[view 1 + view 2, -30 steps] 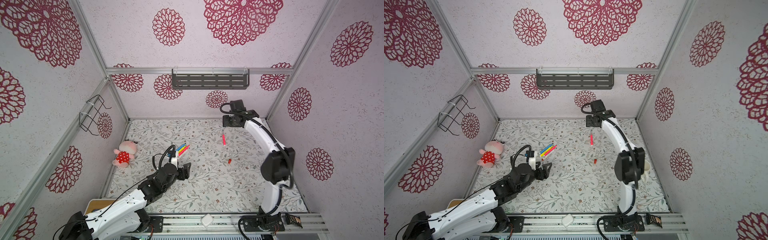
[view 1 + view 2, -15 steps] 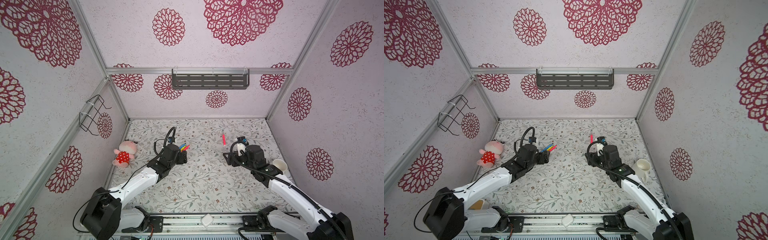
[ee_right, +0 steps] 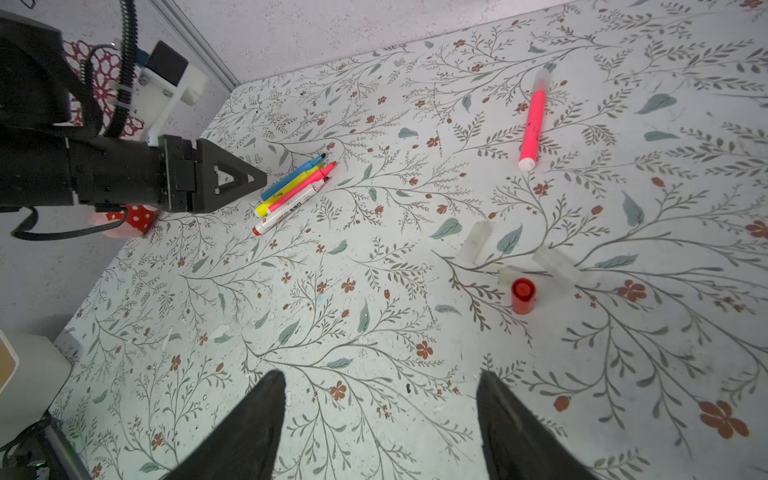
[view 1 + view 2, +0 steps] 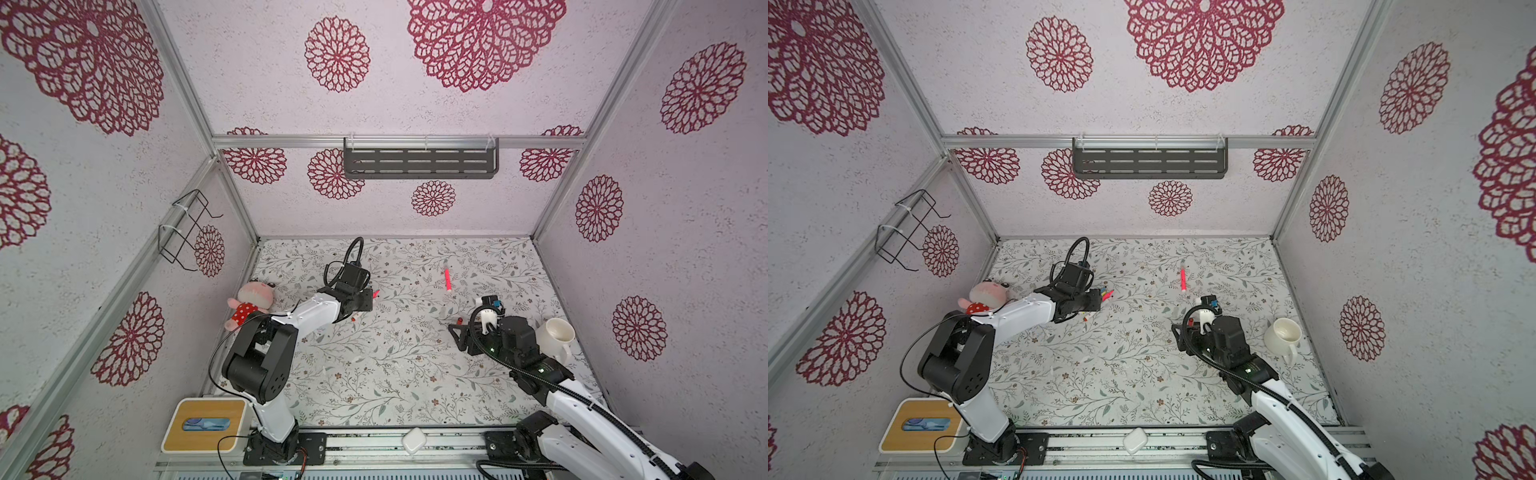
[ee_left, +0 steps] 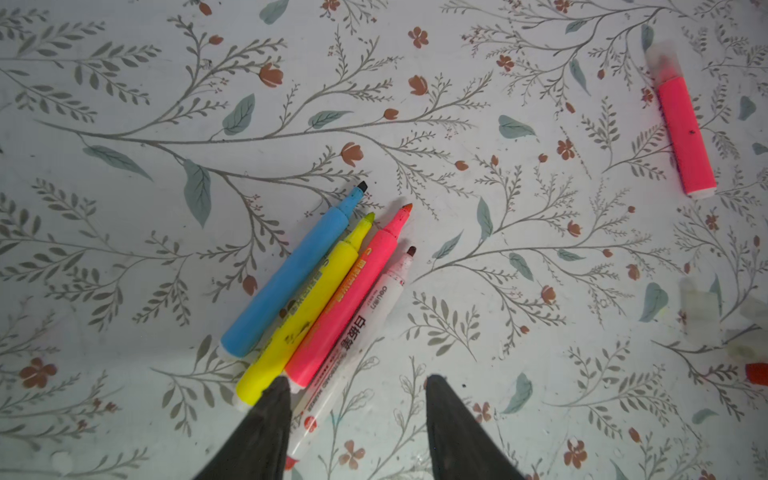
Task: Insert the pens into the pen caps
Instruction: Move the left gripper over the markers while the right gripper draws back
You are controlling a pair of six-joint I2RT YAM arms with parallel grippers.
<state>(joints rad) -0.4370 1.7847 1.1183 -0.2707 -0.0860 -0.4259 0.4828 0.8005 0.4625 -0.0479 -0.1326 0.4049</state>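
Several uncapped pens (image 5: 316,291) lie side by side on the floral mat: blue, yellow, pink and a white-barrelled one. My left gripper (image 5: 355,384) hovers open over their rear ends. The white pen's tail lies between the fingers, and one fingertip (image 5: 276,395) overlaps the yellow and pink ends. In both top views the gripper (image 4: 368,299) hides most of the bunch (image 4: 1106,295). A pink pen (image 3: 532,124) with a clear cap on lies apart at the back. Three clear pen caps (image 3: 473,243) and a red one (image 3: 523,295) lie ahead of my open, empty right gripper (image 3: 380,378).
A white mug (image 4: 555,334) stands just right of the right arm. A plush toy (image 4: 253,301) sits by the left wall and a tissue box (image 4: 205,424) at the front left corner. The enclosure walls ring the mat (image 4: 374,374).
The left gripper reached out over the pen bunch and its jaws narrowed. The right arm swung back from the far wall and came down near the caps.
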